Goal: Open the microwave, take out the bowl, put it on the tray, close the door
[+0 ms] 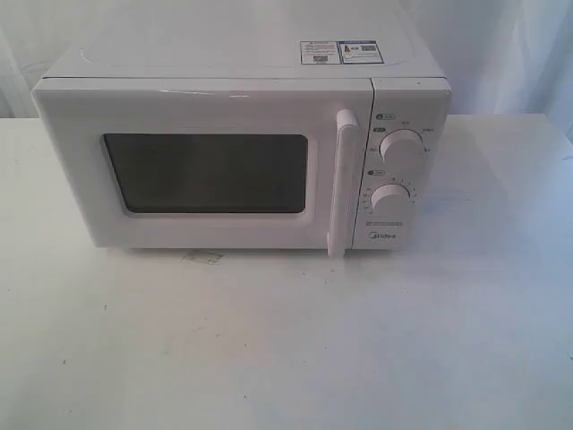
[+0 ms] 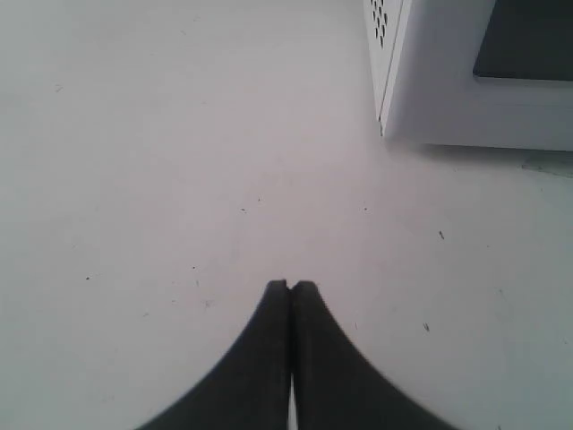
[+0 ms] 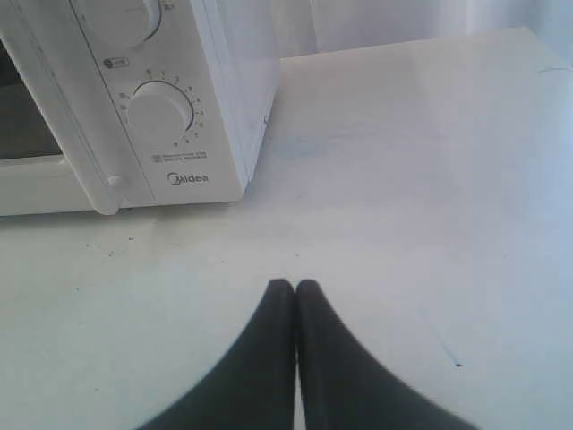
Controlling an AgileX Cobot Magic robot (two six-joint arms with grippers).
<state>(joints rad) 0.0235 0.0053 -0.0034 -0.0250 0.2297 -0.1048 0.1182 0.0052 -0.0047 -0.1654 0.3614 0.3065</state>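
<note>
The Midea microwave (image 1: 243,154) stood on the table (image 1: 286,349), door (image 1: 204,228) shut, bowl unseen behind the window (image 1: 206,173). Both the left gripper (image 2: 291,287) and right gripper (image 3: 295,285) were pressed together; the right should spread, then hook the bar handle (image 1: 342,184) at the window's 3 o'clock

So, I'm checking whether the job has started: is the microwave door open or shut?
Shut. The door lies flush against the microwave, its handle right beside the knobs; no gap shows.
</note>
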